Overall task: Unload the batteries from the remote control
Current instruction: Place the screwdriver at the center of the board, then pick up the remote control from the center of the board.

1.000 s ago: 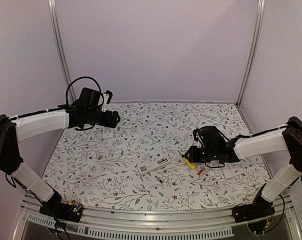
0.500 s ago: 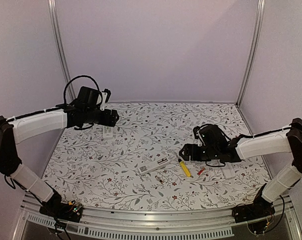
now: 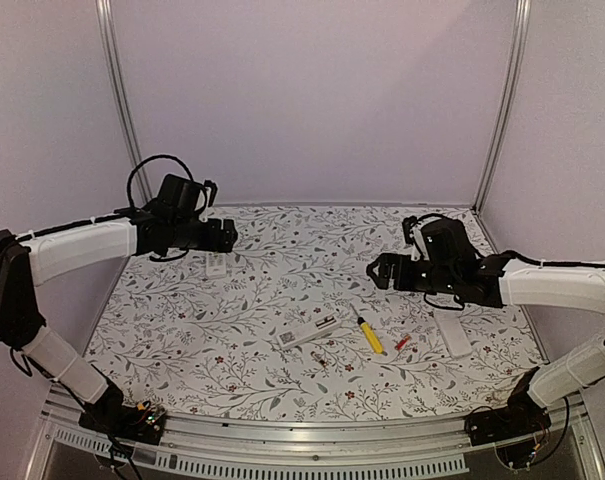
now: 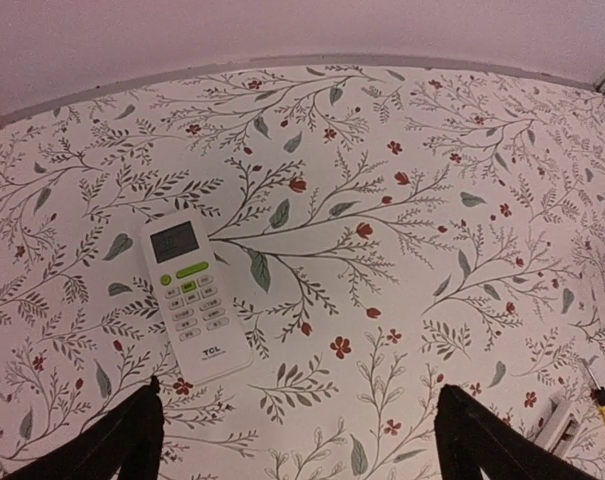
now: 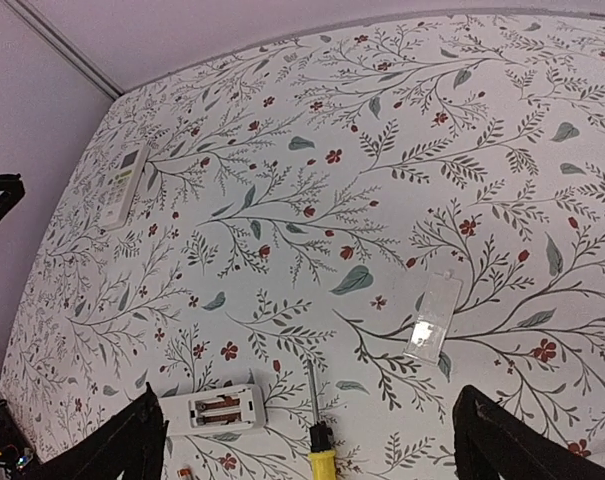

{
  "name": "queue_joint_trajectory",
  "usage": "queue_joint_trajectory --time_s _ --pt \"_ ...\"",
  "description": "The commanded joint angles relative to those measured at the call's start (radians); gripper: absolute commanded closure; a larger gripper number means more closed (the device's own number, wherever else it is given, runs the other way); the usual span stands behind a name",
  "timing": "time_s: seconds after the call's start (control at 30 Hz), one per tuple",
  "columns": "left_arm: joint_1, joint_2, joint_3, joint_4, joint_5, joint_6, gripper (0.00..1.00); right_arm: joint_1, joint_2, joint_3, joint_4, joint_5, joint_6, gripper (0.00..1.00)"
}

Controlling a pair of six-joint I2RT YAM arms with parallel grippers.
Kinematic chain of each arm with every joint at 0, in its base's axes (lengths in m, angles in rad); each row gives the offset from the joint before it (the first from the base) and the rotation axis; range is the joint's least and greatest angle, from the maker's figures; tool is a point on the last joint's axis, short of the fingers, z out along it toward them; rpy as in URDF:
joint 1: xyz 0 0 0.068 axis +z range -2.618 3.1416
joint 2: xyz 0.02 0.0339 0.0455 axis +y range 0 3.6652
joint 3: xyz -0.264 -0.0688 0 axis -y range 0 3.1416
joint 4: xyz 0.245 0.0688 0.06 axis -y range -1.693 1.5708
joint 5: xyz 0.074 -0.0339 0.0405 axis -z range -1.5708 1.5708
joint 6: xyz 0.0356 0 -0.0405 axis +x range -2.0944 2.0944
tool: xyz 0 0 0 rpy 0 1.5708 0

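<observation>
One opened remote (image 3: 309,330) lies by one screwdriver (image 3: 369,334) and seemingly two batteries (image 3: 403,342).

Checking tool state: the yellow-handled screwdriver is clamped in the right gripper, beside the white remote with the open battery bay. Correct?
No. The yellow-handled screwdriver lies on the floral table, beside the white remote with the open battery bay; the right gripper hangs open, empty. Top external view shows it.

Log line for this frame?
left jaws open, empty, above closed remote | right jaws open, empty, raised | screwdriver lying free | open remote compartment exposed | red battery loose beside screwdriver
</observation>
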Motion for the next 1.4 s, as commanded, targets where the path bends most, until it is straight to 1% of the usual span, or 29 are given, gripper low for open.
queue_joint_trajectory --time_s 0.0,0.07,0.17,0.3,0.43,0.63,0.83,1.0,1.07,1.13,1.37 --pt "0.014 0.097 0.02 -0.019 -0.045 -0.109 0.06 -0.014 -0.044 0.05 -0.034 0.058 -0.068 0.01" --pt "0.018 0.167 0.06 -0.035 -0.051 -0.139 0.06 -0.016 -0.064 0.05 -0.03 0.096 -0.089 0.01" --pt "0.034 0.279 0.158 -0.104 -0.086 -0.205 0.06 -0.016 -0.097 0.038 -0.025 0.134 -0.114 0.01" --pt "0.06 0.366 0.218 -0.114 -0.091 -0.252 0.06 -0.019 -0.143 0.003 -0.005 0.157 -0.146 0.01" --pt "0.077 0.435 0.284 -0.174 -0.107 -0.276 0.06 -0.023 -0.171 -0.026 -0.001 0.185 -0.165 0.01" --pt "0.1 0.483 0.293 -0.191 -0.099 -0.296 0.05 -0.027 -0.187 -0.061 0.035 0.185 -0.162 0.01" --pt "0.105 0.509 0.308 -0.23 -0.146 -0.296 0.07 -0.029 -0.166 -0.069 0.053 0.182 -0.159 0.01" --pt "0.117 0.526 0.302 -0.231 -0.125 -0.292 0.14 -0.03 -0.138 -0.067 0.063 0.161 -0.148 0.01" --pt "0.118 0.533 0.3 -0.227 -0.117 -0.291 0.21 -0.029 -0.13 -0.066 0.066 0.154 -0.141 0.01" --pt "0.118 0.541 0.302 -0.221 -0.106 -0.291 0.25 -0.029 -0.124 -0.064 0.07 0.149 -0.136 0.01" --pt "0.118 0.575 0.32 -0.211 -0.089 -0.285 0.26 -0.029 -0.115 -0.062 0.071 0.147 -0.121 0.01"
